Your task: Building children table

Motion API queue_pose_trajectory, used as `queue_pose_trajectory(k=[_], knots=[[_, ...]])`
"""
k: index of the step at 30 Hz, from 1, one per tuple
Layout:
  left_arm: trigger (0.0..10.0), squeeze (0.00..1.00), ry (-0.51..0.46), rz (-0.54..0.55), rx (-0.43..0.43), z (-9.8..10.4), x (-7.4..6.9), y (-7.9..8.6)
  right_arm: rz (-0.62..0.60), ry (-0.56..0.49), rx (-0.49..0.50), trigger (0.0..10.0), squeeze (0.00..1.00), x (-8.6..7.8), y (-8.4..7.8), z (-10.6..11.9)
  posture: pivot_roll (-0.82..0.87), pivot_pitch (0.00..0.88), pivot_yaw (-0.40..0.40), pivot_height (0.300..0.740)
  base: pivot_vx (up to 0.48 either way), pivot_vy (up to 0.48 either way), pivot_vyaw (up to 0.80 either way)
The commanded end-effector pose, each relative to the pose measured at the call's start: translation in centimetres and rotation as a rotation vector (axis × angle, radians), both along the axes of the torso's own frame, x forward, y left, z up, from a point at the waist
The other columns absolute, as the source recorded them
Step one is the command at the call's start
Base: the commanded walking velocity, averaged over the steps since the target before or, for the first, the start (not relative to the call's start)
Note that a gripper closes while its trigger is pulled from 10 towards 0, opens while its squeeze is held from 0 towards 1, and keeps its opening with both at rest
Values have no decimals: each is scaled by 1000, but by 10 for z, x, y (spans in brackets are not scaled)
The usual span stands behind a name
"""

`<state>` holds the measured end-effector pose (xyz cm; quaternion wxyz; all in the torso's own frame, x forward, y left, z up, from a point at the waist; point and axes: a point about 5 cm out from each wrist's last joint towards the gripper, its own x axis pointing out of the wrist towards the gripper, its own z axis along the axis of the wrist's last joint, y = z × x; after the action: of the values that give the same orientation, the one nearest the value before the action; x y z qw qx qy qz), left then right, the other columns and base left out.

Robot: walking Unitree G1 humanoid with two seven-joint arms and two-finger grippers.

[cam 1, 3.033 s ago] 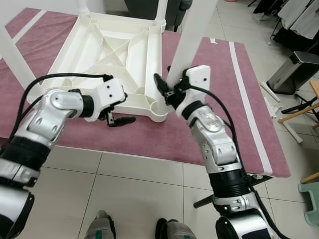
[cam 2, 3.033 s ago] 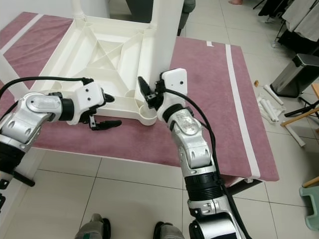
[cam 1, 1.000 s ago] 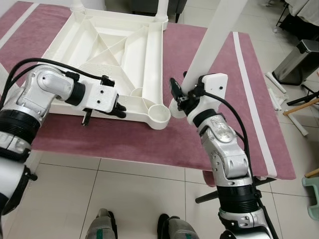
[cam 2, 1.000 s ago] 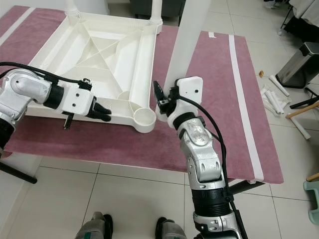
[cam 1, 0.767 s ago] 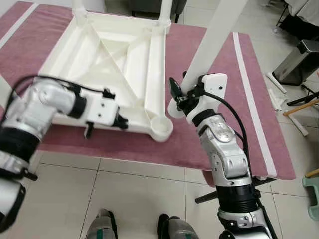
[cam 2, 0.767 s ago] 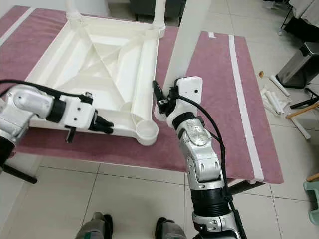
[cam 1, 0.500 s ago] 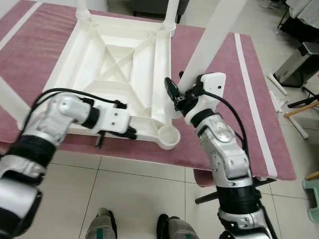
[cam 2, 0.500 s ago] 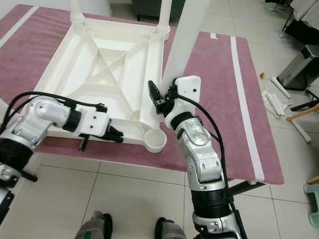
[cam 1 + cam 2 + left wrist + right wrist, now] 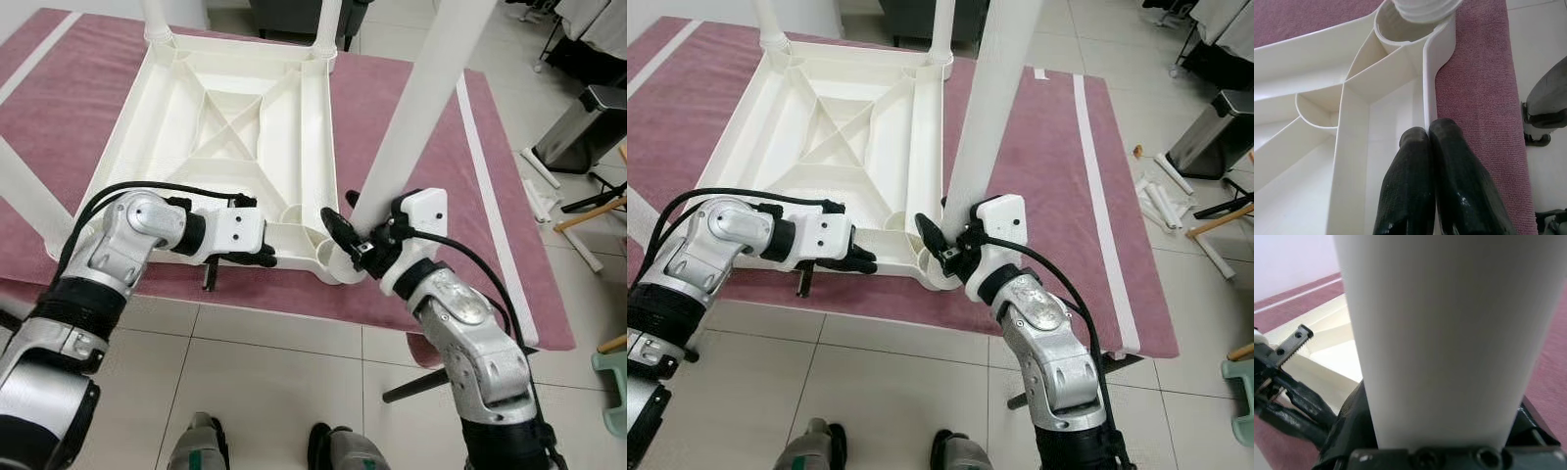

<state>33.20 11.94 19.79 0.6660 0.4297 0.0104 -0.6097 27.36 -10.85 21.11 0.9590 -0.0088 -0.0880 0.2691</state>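
You have a maroon cloth (image 9: 416,147) with white stripes on a table above the pale tiled floor (image 9: 245,392), a steel bin (image 9: 578,132) and white tubes (image 9: 1159,206) to the right.

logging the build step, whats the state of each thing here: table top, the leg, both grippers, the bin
table top: upside down on the maroon cloth, ribbed underside up.
table leg: upright, slightly tilted, lower end at the near corner socket.
right gripper: shut on the table leg near its base.
left gripper: fingers pressed together on the table top's near rim.
bin: lid closed, on the floor.
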Motion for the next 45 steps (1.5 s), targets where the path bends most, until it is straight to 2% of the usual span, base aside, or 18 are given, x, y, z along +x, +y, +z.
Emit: queue_pose_trajectory(k=[1, 6, 11, 12, 20, 26, 34, 37, 39, 40, 41, 42, 45], knots=[[10000, 0, -167, 193, -157, 5, 9, -3, 21, -17, 22, 10000, 0, 1, 3, 1, 33, 203, -19, 740, 0, 0, 0], [10000, 0, -151, 197, -161, 4, 6, -2, 94, -37, 70, 10000, 0, -1, 13, 0, 45, 207, -12, 740, 0, 0, 0], [10000, 0, -141, 201, -164, 4, 5, -2, 78, -57, 36, 10000, 0, 1, 15, -4, 49, 209, -12, 740, 0, 0, 0], [10000, 0, -137, 204, -165, 3, 4, -2, 48, -81, -5, 10000, 0, 3, 13, -6, 50, 210, -11, 740, 0, 0, 0], [10000, 0, -129, 208, -166, 3, 3, -1, 8, -113, -46, 10000, 0, 4, 7, -9, 46, 212, -7, 740, 0, 0, 0], [10000, 0, -123, 211, -157, 2, 3, 1, -56, -101, -46, 10000, 0, 2, -3, -16, 38, 215, 4, 740, 0, 0, 0], [10000, 0, -118, 208, -146, 2, 3, 2, -81, -82, -28, 10000, 0, 2, -5, -19, 41, 214, 6, 740, 0, 0, 0], [10000, 0, -114, 209, -186, 6, 3, 1, -70, -79, -18, 10000, 0, 2, -4, -19, 45, 212, 7, 740, 0, 0, 0], [10000, 0, -91, 204, -333, 22, 3, -4, -53, -84, -9, 10000, 0, 2, -1, -17, 46, 209, 5, 740, 0, 0, 0], [10000, 0, -91, 204, -333, 22, 3, -4, -53, -84, -9, 10000, 0, 2, -1, -17, 46, 209, 5, 740, 0, 0, 0], [10000, 0, -77, 200, -382, 29, 2, -5, -50, -85, -4, 10000, 0, 3, -1, -16, 47, 208, 3, 740, 0, 0, 0], [10000, 1000, -75, 181, -368, 29, 1, -3, -49, -86, -2, 10000, 0, 4, 0, -16, 52, 204, 0, 740, 0, 0, 0], [10000, 1000, -78, 160, -323, 26, 0, -1, -50, -87, -1, 10000, 0, 5, 0, -16, 52, 204, 0, 740, 0, 0, 0]])
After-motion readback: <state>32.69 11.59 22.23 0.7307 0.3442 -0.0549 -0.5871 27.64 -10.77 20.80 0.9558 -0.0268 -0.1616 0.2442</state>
